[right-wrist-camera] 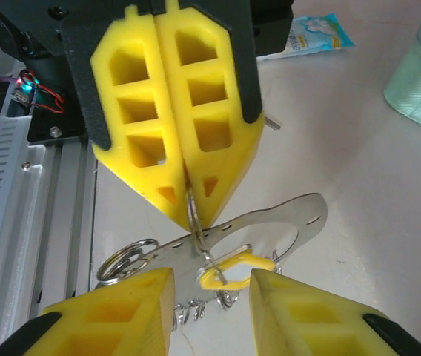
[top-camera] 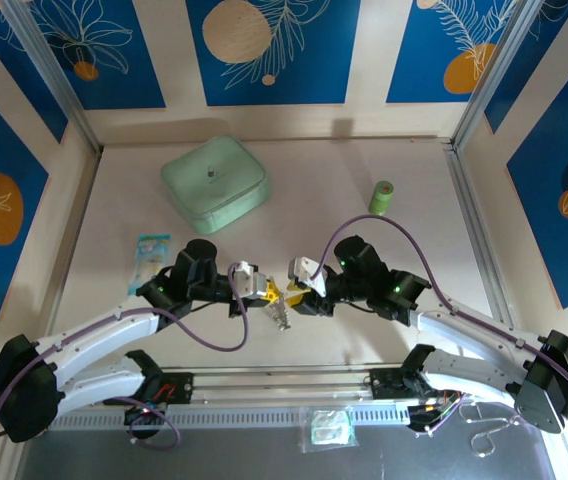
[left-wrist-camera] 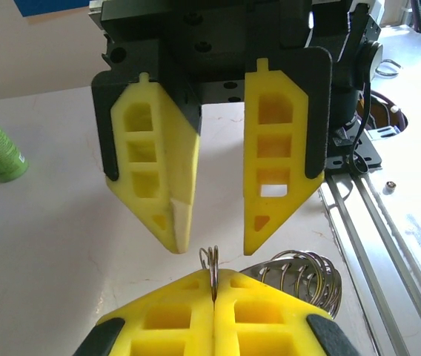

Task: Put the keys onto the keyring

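Keyring (left-wrist-camera: 210,259) lower centre, pinched in the fully closed left gripper (left-wrist-camera: 214,291); right gripper (left-wrist-camera: 216,248) half open, straddling yellow key (right-wrist-camera: 229,259). We'd grip the key head, then feed it on slowly.

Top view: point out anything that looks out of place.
A small clear bag lies on the dark strip at the bottom edge, off the pale table where the other things sit. A thin bent wire lies farther right on that strip. Nothing looks spilled or broken.
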Controlling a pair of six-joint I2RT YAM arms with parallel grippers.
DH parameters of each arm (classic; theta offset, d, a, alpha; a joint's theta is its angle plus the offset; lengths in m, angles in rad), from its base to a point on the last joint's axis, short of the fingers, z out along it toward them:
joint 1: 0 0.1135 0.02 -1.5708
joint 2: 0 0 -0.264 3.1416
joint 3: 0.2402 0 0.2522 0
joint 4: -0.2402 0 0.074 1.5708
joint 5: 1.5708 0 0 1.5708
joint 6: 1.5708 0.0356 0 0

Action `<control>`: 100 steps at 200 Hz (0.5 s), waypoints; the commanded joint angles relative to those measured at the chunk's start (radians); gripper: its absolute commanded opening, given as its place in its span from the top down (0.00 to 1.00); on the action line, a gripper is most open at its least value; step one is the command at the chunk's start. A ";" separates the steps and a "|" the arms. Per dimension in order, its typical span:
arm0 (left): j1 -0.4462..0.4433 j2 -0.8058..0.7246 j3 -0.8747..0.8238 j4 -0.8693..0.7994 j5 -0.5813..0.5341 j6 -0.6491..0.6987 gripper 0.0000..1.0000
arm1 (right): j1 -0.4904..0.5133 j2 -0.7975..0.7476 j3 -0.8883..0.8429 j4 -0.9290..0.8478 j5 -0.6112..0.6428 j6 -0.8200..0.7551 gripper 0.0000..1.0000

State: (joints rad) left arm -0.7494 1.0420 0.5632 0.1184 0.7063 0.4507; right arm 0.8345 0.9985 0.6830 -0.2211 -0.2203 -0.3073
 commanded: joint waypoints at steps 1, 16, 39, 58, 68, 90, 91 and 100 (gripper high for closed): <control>-0.007 -0.017 -0.005 0.043 0.046 -0.004 1.00 | 0.003 -0.006 -0.009 0.021 0.020 -0.021 0.66; -0.006 -0.015 -0.006 0.047 0.048 -0.006 1.00 | 0.005 0.001 -0.004 0.022 0.000 -0.026 0.67; -0.006 -0.018 -0.006 0.052 0.060 -0.008 1.00 | 0.008 0.021 0.000 0.036 -0.017 -0.024 0.76; -0.006 -0.020 -0.007 0.058 0.064 -0.013 1.00 | 0.011 0.040 0.001 0.049 -0.026 -0.023 0.86; -0.007 -0.022 -0.007 0.059 0.064 -0.013 1.00 | 0.011 0.051 0.004 0.049 -0.033 -0.021 0.88; -0.007 -0.024 -0.010 0.073 0.058 -0.022 1.00 | 0.014 0.056 0.008 0.034 -0.042 -0.018 0.87; -0.007 -0.025 -0.011 0.075 0.057 -0.023 1.00 | 0.013 0.055 0.007 0.033 -0.042 -0.018 0.87; -0.006 -0.029 -0.017 0.090 0.055 -0.033 1.00 | 0.012 0.042 0.002 0.031 -0.035 -0.013 0.83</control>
State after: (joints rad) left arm -0.7494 1.0416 0.5579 0.1417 0.7288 0.4427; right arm 0.8394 1.0531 0.6830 -0.1875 -0.2283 -0.3241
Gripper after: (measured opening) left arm 0.043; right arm 0.137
